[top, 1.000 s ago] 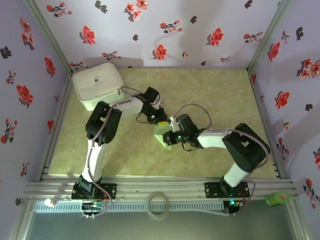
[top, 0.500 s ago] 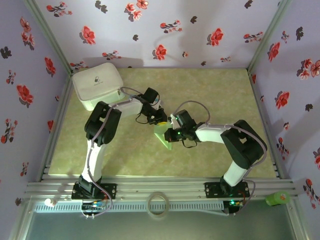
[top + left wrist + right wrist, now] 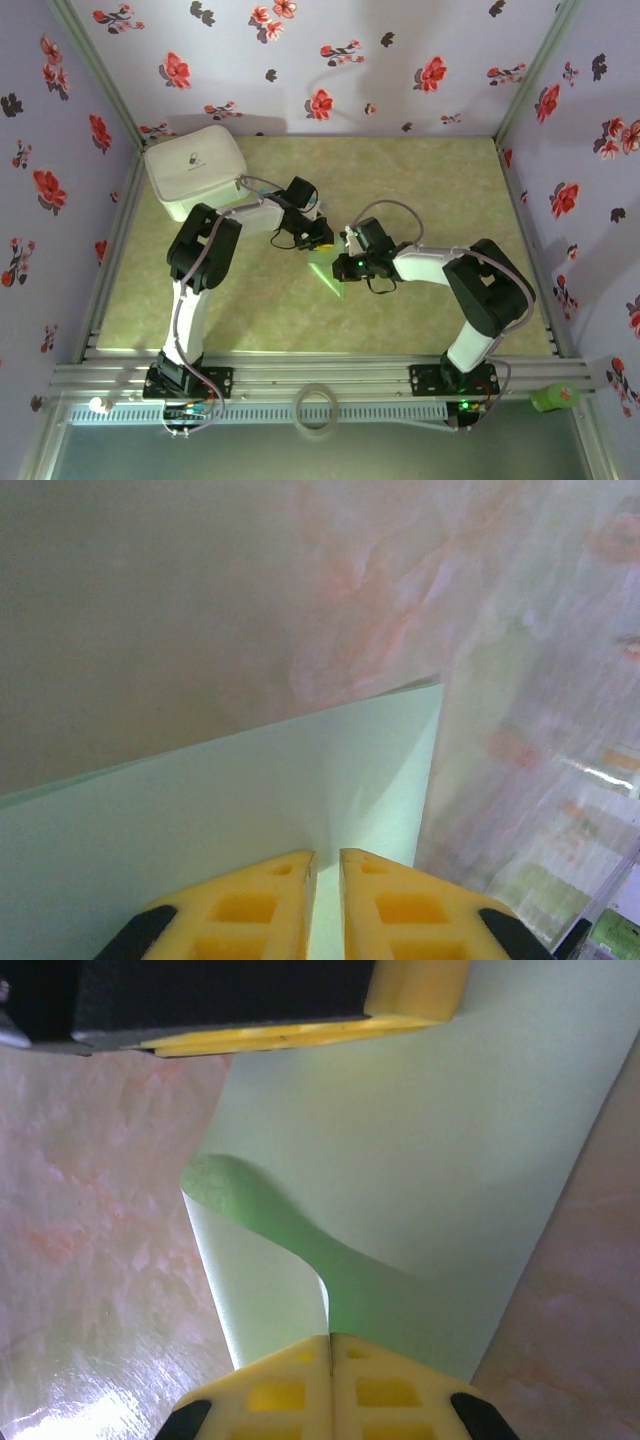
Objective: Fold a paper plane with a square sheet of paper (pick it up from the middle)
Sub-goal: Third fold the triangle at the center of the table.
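The paper (image 3: pixel 326 272) lies near the middle of the table (image 3: pixel 430 190), between the two grippers and well apart from the white pouch (image 3: pixel 195 168) in the far left corner. It is a thin, plain, pale mint-green sheet with straight edges and a sharp corner, smooth over most of its face. In the left wrist view the paper (image 3: pixel 250 800) spreads out flat from the fingers, one corner pointing away, with a faint soft shadow running up from the fingertips. The left gripper (image 3: pixel 327 865) has its yellow fingers drawn almost together, with only a slit between them, and the paper's face shows through that slit. In the right wrist view the paper (image 3: pixel 430 1130) is not flat: beside the grip a flap curls over in a loose wave, throwing a darker green shadow on the layer under it. The right gripper (image 3: pixel 331 1345) has its fingers pressed tight together on that curled part. The left gripper (image 3: pixel 300 1020) rests on the sheet at the top of this view. From above, the left gripper (image 3: pixel 320 240) and the right gripper (image 3: pixel 343 265) stand just beside each other.
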Motion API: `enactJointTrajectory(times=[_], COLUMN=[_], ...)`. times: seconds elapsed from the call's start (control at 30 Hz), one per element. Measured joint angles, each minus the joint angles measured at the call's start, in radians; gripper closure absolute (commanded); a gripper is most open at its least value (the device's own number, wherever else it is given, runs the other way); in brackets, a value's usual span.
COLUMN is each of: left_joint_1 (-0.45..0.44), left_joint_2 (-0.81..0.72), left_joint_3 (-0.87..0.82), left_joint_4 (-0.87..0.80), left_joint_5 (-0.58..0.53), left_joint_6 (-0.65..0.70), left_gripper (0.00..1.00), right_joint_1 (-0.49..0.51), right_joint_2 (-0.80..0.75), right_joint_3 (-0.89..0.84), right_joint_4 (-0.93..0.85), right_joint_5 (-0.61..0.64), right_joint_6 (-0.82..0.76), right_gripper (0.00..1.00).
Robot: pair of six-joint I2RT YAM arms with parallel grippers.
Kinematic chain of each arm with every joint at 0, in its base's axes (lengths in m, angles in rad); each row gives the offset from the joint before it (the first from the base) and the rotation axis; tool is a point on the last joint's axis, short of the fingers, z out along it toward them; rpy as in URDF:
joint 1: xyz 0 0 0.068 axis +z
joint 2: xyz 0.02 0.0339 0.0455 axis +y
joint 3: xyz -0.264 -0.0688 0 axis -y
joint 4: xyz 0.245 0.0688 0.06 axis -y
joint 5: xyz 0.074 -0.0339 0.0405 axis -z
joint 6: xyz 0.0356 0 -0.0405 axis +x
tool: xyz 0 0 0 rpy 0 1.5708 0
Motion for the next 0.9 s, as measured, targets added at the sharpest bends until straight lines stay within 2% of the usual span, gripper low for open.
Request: enactJointTrajectory(times=[0.9], left_joint_1=[0.0], left_joint_2=[-0.01], left_joint_3=[-0.022], left_joint_4=[0.029], left_joint_5=[0.0], left_joint_6=[-0.022], left_gripper=[0.84], right_joint_1=[0.0], right_joint_2=[0.0], right_joint_3=[0.021], right_joint_4=[-0.045], right_joint_5=[0.048], right_joint_6=[-0.007], right_gripper=[0.98])
